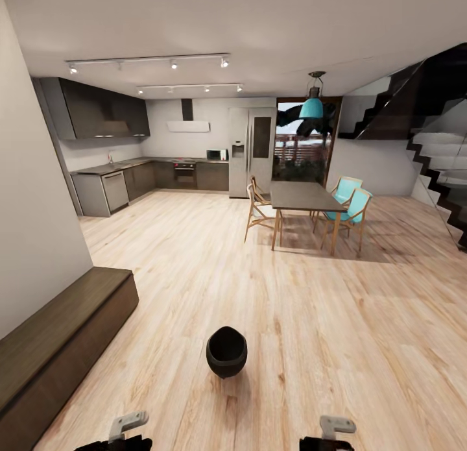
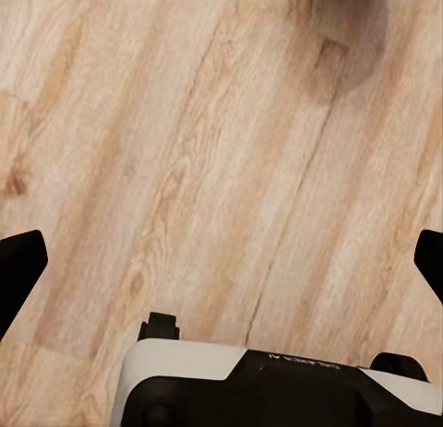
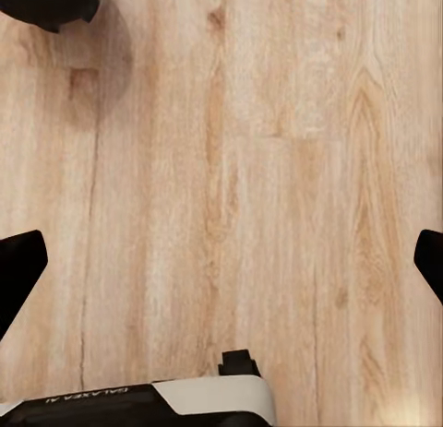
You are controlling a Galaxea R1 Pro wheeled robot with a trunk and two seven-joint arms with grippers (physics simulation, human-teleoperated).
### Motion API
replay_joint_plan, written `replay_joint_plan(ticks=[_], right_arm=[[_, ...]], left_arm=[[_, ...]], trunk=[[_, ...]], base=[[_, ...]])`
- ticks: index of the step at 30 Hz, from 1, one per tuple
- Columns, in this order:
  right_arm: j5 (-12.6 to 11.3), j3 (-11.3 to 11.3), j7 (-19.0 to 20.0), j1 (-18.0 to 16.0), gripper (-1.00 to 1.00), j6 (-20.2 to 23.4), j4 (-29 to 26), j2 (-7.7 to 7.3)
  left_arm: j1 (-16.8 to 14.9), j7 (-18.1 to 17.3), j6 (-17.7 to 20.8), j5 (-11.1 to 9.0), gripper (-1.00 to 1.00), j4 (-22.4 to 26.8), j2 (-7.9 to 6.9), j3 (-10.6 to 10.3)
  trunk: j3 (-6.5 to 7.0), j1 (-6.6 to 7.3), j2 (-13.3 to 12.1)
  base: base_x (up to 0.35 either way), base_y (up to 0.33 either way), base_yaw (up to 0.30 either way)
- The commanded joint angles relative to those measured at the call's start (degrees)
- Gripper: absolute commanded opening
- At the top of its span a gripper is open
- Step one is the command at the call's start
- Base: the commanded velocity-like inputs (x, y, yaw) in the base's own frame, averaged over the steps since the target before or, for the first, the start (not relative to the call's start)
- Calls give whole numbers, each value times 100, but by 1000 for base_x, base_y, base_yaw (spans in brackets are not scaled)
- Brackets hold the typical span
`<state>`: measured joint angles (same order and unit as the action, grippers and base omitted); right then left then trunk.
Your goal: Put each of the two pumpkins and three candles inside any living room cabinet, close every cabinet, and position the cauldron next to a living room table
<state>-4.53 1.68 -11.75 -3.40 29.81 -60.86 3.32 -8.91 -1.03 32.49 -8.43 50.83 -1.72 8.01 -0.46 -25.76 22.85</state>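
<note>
Head view: cauldron (image 1: 226, 352) on wood floor (image 1: 311, 308), just ahead, centred betw. both arms; cabinet (image 1: 58, 347) at left wall, fronts shut. Judged step: approach to cauldron; next needs reach + grasp at rim.
L wrist view: left gripper (image 2: 221, 261) jaws wide, empty, over floor.
R wrist view: right gripper (image 3: 221, 261) jaws wide, empty.

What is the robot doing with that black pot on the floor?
Nothing is holding it yet. The round black cauldron sits on the light wooden floor just ahead of the robot. The left gripper and right gripper hang open over bare boards. A long dark brown cabinet, shut, runs along the wall on the left.
</note>
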Motion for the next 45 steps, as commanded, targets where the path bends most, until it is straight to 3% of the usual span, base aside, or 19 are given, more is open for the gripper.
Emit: replay_joint_plan(ticks=[1, 5, 9, 15, 19, 25, 27, 45], right_arm=[[-48, 24, -55, -2, 100, -84, 70, -2], [-65, 28, -66, -2, 100, -583, 672, -3], [-78, 26, -69, -2, 100, -811, 879, 1], [-131, 36, 44, 0, 100, -961, 769, 3], [-151, 259, 83, 1, 100, -1073, 555, 4], [-150, 412, 85, 3, 100, -1167, 604, 2], [-142, 418, 85, 1, 100, -1302, 615, 2], [-145, 430, 85, 3, 100, -1562, 795, 2]], left_arm=[[-6, -1, 29, -31, 100, 14, 9, 13], [-20, -6, 44, -56, 100, 69, 33, 37], [-19, -28, -22, -214, 100, -6, 49, 91], [-15, 3, -79, -274, 100, -44, 47, 112], [-15, 13, -224, -274, 100, -215, 70, 106], [-15, 10, -1006, -266, 100, -784, 105, 94], [-15, -9, -1095, -262, 100, -829, 113, 91], [-15, -1, -1166, -230, 100, -864, 119, 75]], trunk=[[-5, -3, 7], [-5, -3, 7], [-5, -3, 7], [-5, -3, 7], [-5, -3, 7], [-5, -3, 7], [-5, -3, 7], [-5, -3, 7]], base=[[0, 0, 0], [0, 0, 0], [0, 0, 0], [0, 0, 0], [0, 0, 0], [0, 0, 0], [0, 0, 0], [239, 0, 0]])
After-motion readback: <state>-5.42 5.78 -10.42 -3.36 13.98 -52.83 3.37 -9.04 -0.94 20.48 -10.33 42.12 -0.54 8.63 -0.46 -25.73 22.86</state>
